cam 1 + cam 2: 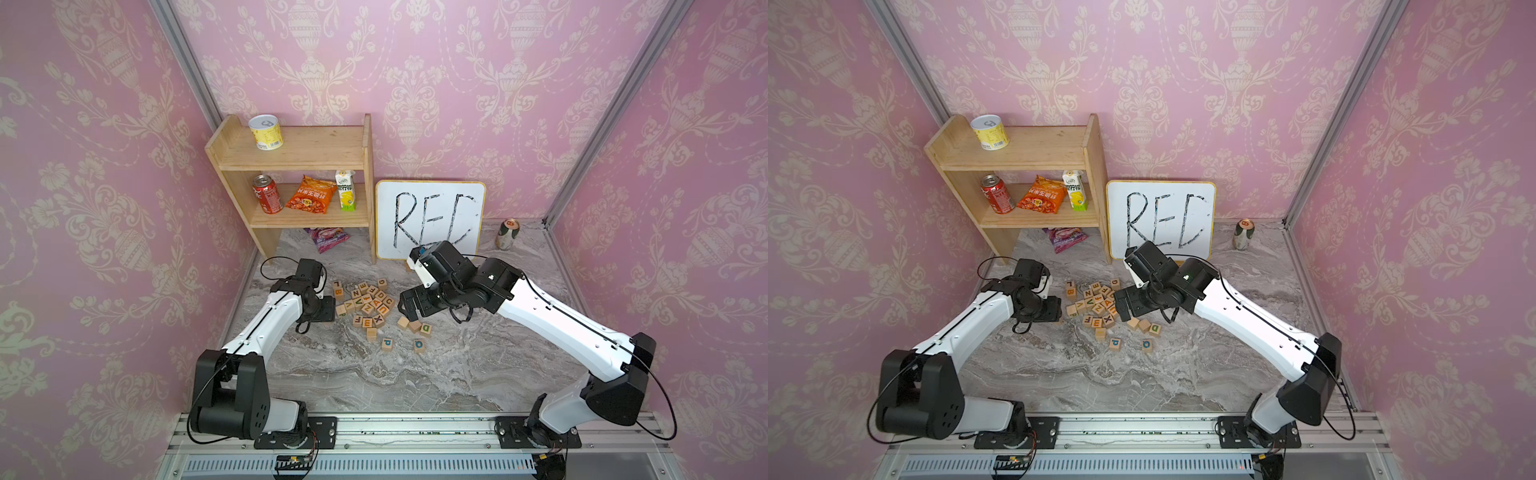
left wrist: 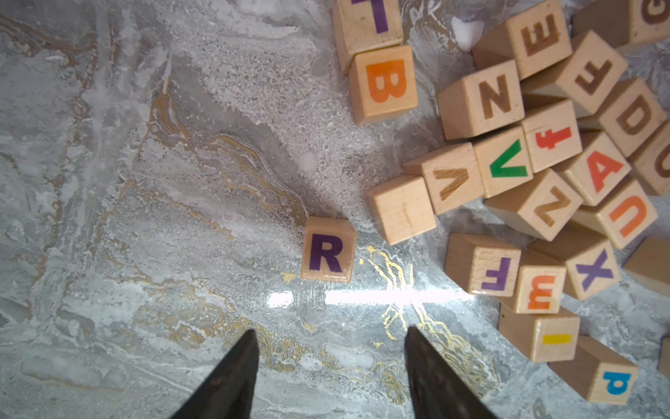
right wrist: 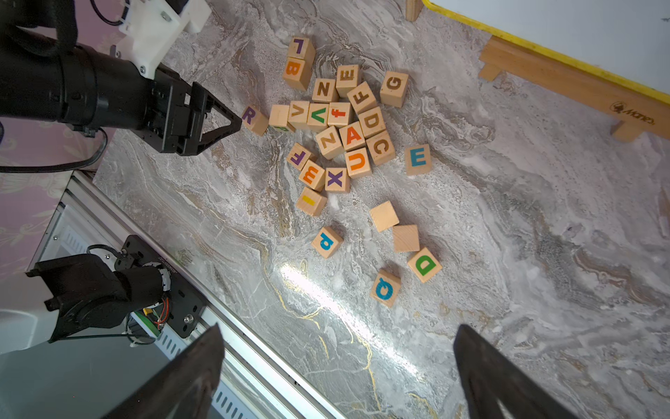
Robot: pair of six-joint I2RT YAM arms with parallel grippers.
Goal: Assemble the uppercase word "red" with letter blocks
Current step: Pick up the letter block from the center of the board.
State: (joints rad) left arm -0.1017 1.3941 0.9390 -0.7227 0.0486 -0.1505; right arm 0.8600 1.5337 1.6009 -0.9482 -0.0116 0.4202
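Note:
The purple R block lies alone on the marble, just left of the pile of letter blocks. My left gripper is open and low over the table. Its tips stand just short of the R with nothing between them. In the right wrist view a left fingertip sits right beside the R; I cannot tell if they touch. The blue E block sits off the pile's right edge. The green D block lies nearer the front, seen in both top views. My right gripper hangs wide open and empty above the blocks.
A whiteboard with handwritten letters leans at the back, on a wooden stand. A wooden shelf with cans and snacks stands at the back left. A purple packet lies under it, and a can stands at the back right. Loose p and Q blocks lie toward the front.

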